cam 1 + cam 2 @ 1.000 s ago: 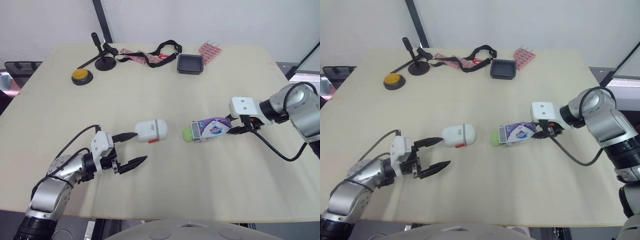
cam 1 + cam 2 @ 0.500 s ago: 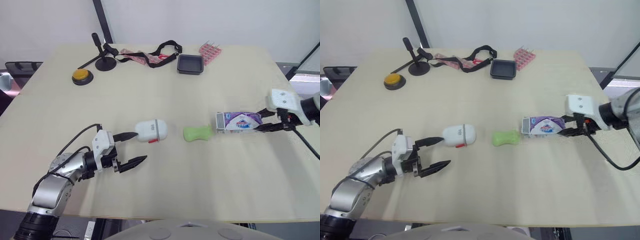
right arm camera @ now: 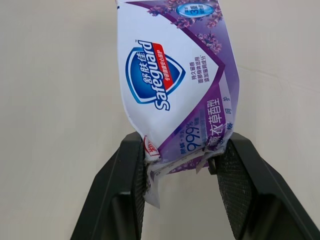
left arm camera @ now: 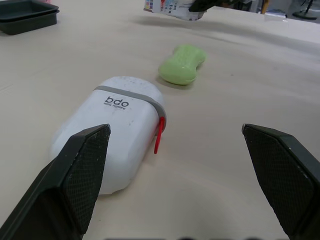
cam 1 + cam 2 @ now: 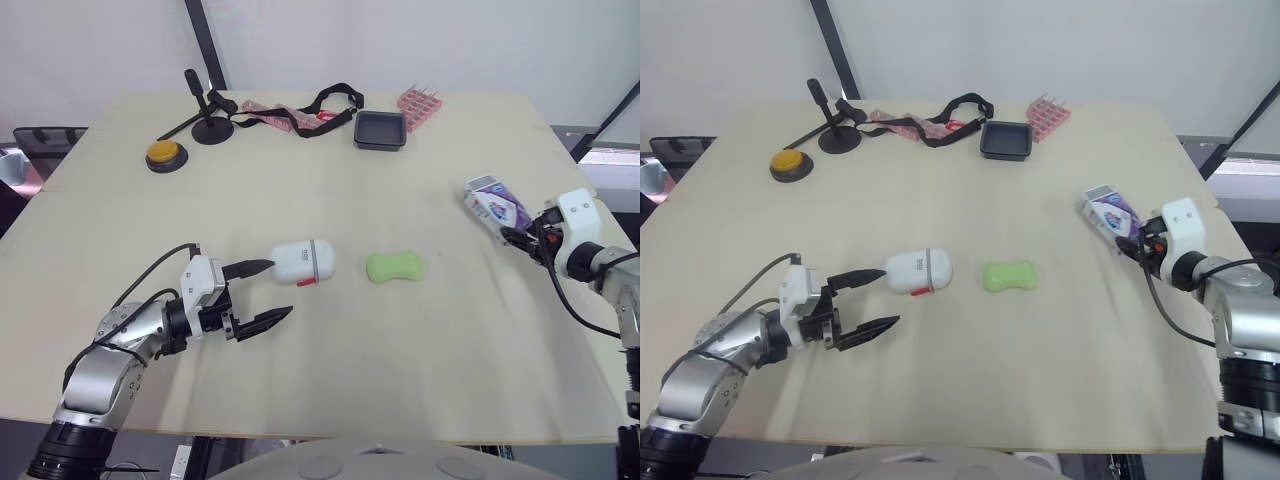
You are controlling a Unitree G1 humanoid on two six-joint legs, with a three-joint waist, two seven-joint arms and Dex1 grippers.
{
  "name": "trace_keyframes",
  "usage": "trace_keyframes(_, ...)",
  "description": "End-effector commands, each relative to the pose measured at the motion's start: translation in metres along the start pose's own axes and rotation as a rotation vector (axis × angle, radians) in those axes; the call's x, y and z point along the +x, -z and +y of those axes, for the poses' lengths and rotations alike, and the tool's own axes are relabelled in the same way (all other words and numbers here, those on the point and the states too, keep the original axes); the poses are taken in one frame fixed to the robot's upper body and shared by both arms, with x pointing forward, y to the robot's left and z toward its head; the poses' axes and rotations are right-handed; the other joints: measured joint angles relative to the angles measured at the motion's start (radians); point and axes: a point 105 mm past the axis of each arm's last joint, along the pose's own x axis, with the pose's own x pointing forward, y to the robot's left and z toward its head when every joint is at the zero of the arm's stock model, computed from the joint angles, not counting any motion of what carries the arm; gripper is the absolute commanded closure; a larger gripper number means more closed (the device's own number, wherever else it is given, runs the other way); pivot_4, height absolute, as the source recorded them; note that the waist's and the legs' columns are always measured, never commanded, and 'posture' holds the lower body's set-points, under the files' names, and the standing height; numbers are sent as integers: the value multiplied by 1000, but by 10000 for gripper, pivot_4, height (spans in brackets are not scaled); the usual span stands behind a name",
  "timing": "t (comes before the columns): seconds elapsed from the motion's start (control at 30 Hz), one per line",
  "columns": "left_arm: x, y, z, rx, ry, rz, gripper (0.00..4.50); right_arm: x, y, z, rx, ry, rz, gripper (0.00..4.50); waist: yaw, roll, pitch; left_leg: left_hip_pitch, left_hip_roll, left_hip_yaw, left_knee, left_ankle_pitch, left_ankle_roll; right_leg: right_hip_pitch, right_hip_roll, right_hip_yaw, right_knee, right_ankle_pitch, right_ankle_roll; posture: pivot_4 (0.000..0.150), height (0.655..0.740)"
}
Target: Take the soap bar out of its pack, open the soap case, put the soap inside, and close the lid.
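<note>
The green soap bar (image 5: 394, 267) lies bare on the table (image 5: 300, 190), just right of centre in the left eye view and well apart from both grippers. Just to its left lies the white soap case (image 5: 303, 261), lid closed, a red tab on its lower edge. The left gripper (image 5: 280, 289), lower left, is spread wide and holds nothing; its upper fingertip sits right at the case's left end, though contact cannot be made out. At the right edge the right gripper (image 3: 182, 150) pinches the crumpled end of the purple soap pack (image 5: 496, 208), which is tilted. Along the top of the table are a black tray (image 5: 380, 129), a yellow button (image 5: 163, 153) and a black strap (image 5: 325, 100). A white wall (image 5: 450, 40) stands behind.
</note>
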Motion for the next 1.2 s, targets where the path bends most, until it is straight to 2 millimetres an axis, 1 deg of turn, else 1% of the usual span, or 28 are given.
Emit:
trace_keyframes(0.03, -3, -18, -4, 32, 44, -42, 0, -4, -10, -6, 15, 108, -36, 25023, 0, 0, 0, 0, 0, 0, 0, 0, 0, 0, 0, 0, 0, 0, 0, 1500, 7400)
trace_keyframes(0.13, -5, -18, -10, 21, 92, -29, 0, -3, -4, -4, 87, 133, -20, 25023, 0, 0, 0, 0, 0, 0, -1, 2, -6, 0, 0, 0, 0, 0, 0, 1500, 7400)
trace_keyframes(0.27, -5, -15, -15, 22, 137, -10, 0, -2, 0, -3, 88, 135, 0, 25023, -1, 1, -1, 0, 0, 1, -2, 3, -8, 1, 0, 1, -1, 0, 1, 1500, 7400)
trace_keyframes(0.43, -3, -14, -15, 29, 130, -9, 0, -2, 1, -3, 137, 114, 10, 25023, -2, 1, -1, 3, 0, 1, -6, 3, -10, 4, 0, 1, -2, 0, 1, 1500, 7400)
trace_keyframes(0.57, -2, -13, -12, 36, 110, -9, 0, -3, -7, -4, 94, 99, -2, 13898, -3, 1, -1, 4, 0, 1, -8, 4, -11, 4, 1, 1, -3, 1, 3, 1500, 7400)
trace_keyframes(0.7, -3, -13, -8, 48, 86, -8, 0, -8, -14, -8, 38, 90, -14, 560, -3, 1, -1, 4, 0, 1, -8, 4, -12, 4, 1, 1, -4, 2, 3, 1500, 7400)
trace_keyframes(0.83, -2, -13, -3, 62, 65, -10, 0, -17, -27, -16, -50, 85, -48, 235, -2, 1, -1, 4, 0, 1, -9, 4, -12, 4, 1, 1, -5, 2, 3, 1500, 7400)
trace_keyframes(0.93, 0, -14, 4, 81, 47, -14, 0, -23, -44, -22, -136, 77, -119, 235, -2, 1, -1, 4, 0, 1, -9, 4, -12, 4, 1, 1, -6, 1, 3, 1500, 7400)
trace_keyframes(0.97, 2, -15, 9, 90, 34, -15, 0, -26, -55, -18, -180, 25, -183, 235, -2, 1, -1, 4, 0, 1, -9, 4, -11, 5, 1, 1, -6, 2, 3, 1500, 7400)
trace_keyframes(1.03, 4, -16, 17, 115, 17, -12, 0, -29, -70, -4, -236, -95, -276, 235, -3, 1, -1, 4, 0, 1, -9, 4, -11, 5, 1, 1, -6, 1, 2, 1500, 7400)
trace_keyframes(1.07, 6, -16, 22, 128, 11, -7, 0, -32, -77, 9, -246, -179, -331, 235, -5, 1, -1, 4, 0, 1, -9, 4, -11, 5, 1, 1, -5, 1, 1, 1500, 7400)
trace_keyframes(1.1, 6, -16, 24, 135, 9, -3, 0, -34, -80, 16, -248, -232, -363, 235, -6, 1, -1, 4, 0, 1, -9, 3, -8, 5, 1, 1, -5, 1, 2, 1500, 7400)
trace_keyframes(1.13, 7, -16, 29, 146, 8, 6, 0, -38, -83, 32, -251, -322, -404, 235, -7, 1, -1, 4, 0, 1, -9, 2, -7, 5, 1, 1, -5, 1, 2, 1500, 7400)
trace_keyframes(1.17, 8, -16, 32, 153, 7, 12, 0, -41, -84, 41, -253, -380, -431, 235, -9, 1, -1, 4, 0, 1, -9, 2, -6, 5, 1, 1, -5, 1, 2, 1500, 7400)
trace_keyframes(1.2, 9, -16, 36, 172, 11, 25, 0, -44, -80, 57, -270, -464, -442, 235, -10, 1, -1, 4, 0, 1, -9, 2, -6, 5, 1, 0, -5, 1, 2, 1500, 7400)
